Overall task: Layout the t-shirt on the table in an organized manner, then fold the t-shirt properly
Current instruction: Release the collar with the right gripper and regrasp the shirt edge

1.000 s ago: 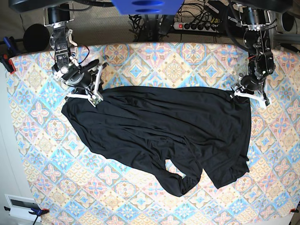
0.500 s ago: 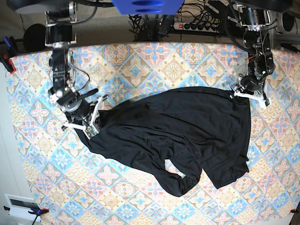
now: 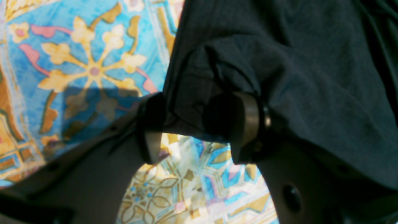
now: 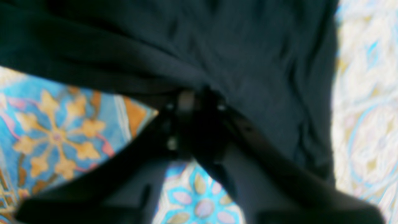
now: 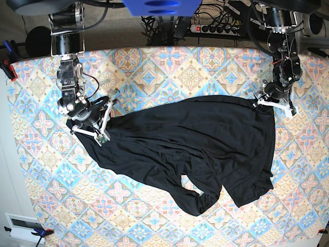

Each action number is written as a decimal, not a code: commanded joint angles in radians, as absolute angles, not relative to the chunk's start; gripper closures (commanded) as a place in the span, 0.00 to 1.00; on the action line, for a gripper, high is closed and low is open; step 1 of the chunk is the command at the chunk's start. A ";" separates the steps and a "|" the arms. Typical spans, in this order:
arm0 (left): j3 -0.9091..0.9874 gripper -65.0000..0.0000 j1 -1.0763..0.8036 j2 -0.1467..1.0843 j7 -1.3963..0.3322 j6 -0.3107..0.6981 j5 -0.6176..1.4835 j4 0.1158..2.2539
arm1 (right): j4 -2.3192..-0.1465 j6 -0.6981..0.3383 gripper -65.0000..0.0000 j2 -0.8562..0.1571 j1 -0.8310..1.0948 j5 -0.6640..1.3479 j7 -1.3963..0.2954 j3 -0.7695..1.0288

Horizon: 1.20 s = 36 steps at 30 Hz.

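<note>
Base view shows my right claw [image 5: 91,128] has dragged its corner of the t-shirt [image 5: 190,146] outward, spreading it across the tabletop [image 5: 169,67]; its jaws look near-closed on cloth, though blurred. My left claw [image 3: 189,124] stands half open, fabric lying between.

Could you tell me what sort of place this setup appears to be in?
Probably a robotics lab or workshop: a power strip with tangled cables sits behind the table, clamps pin its patterned cloth, and two arms work a black t-shirt.
</note>
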State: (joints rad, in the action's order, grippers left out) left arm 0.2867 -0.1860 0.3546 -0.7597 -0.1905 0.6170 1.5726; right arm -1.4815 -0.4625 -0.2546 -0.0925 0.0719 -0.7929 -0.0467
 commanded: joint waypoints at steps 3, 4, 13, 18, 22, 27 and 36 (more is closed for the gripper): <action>0.292 0.50 -0.179 0.372 -0.751 -0.189 0.618 1.592 | -1.508 -0.429 0.69 -0.265 -0.120 0.079 -0.762 -0.035; 0.292 0.50 -0.179 0.372 -0.751 -0.189 0.618 1.593 | -1.524 -0.429 0.66 -0.265 -0.120 0.079 -0.760 -0.030; 0.302 0.50 -0.179 0.367 -0.746 -0.189 0.624 1.596 | -1.738 -0.429 0.62 -0.251 0.007 0.084 -0.759 0.133; 0.392 0.50 -0.206 0.372 -0.753 -0.189 0.725 1.596 | -1.787 -0.429 0.62 -0.229 0.050 0.084 -0.759 0.223; 0.420 0.50 -0.248 0.389 -0.753 -0.189 0.773 1.598 | -1.791 -0.430 0.62 -0.217 0.058 0.085 -0.759 0.271; 0.417 0.50 -0.317 0.395 -0.746 -0.189 0.832 1.652 | -1.791 -0.430 0.62 -0.216 0.104 0.085 -0.759 0.358; 0.417 0.50 -0.418 0.398 -0.753 -0.189 0.840 1.808 | -1.791 -0.430 0.62 -0.216 0.111 0.085 -0.759 0.375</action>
